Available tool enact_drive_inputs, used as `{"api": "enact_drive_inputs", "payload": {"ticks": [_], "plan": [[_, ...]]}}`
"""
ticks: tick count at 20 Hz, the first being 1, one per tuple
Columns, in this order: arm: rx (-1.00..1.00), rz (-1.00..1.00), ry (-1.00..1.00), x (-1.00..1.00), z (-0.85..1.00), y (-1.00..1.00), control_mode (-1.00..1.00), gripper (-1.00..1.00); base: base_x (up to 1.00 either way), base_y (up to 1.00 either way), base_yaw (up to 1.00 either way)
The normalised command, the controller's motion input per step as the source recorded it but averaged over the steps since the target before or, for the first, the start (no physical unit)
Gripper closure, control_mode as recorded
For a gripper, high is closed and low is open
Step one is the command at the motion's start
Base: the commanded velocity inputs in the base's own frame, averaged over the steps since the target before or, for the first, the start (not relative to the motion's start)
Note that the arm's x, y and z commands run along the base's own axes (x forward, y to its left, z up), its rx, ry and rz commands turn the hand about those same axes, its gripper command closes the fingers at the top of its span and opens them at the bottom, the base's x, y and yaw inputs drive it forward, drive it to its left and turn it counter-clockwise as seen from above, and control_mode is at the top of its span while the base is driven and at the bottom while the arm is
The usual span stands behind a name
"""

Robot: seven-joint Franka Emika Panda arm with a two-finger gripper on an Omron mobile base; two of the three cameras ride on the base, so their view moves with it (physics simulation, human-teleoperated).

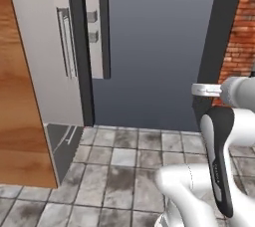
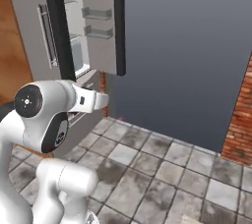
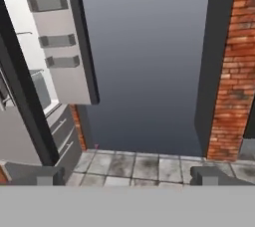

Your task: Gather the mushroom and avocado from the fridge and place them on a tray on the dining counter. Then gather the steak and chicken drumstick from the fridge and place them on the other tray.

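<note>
The fridge (image 1: 45, 47) stands at the left, its left door swung open, with a vertical steel handle (image 1: 64, 42). Its other door (image 3: 60, 47) is swung open, and grey bins line that door's inner side. In the hand view the white fridge interior (image 3: 27, 66) shows at the left edge, over grey drawers (image 3: 64, 136); no food can be made out on its shelves. My gripper (image 3: 130, 177) is open, its two dark fingertips (image 3: 47, 176) far apart with nothing between them, and it faces the gap right of the open doors. The mushroom, avocado, steak, chicken drumstick, both trays and the dining counter are out of view.
A wide flat grey panel (image 3: 149, 61) rises straight ahead, with a dark post (image 3: 211, 61) and a red brick wall (image 3: 231, 71) to its right. A wooden cabinet side (image 1: 20, 121) stands left of the fridge. Grey floor tiles (image 1: 124, 161) lie below.
</note>
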Motion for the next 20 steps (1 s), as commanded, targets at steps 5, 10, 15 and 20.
{"api": "enact_drive_inputs", "payload": {"ticks": [5,10,15,20], "plan": [[0.00,0.00,0.00,0.00,0.00,0.00,1.00,-1.00,1.00,-0.23,0.23],[0.00,0.00,0.00,0.00,0.00,0.00,1.00,-1.00,0.81,-0.28,0.31],[0.00,0.00,0.00,0.00,0.00,0.00,1.00,-1.00,0.64,-0.21,0.35],[0.00,0.00,0.00,0.00,0.00,0.00,1.00,-1.00,0.67,-0.14,0.34]]}}
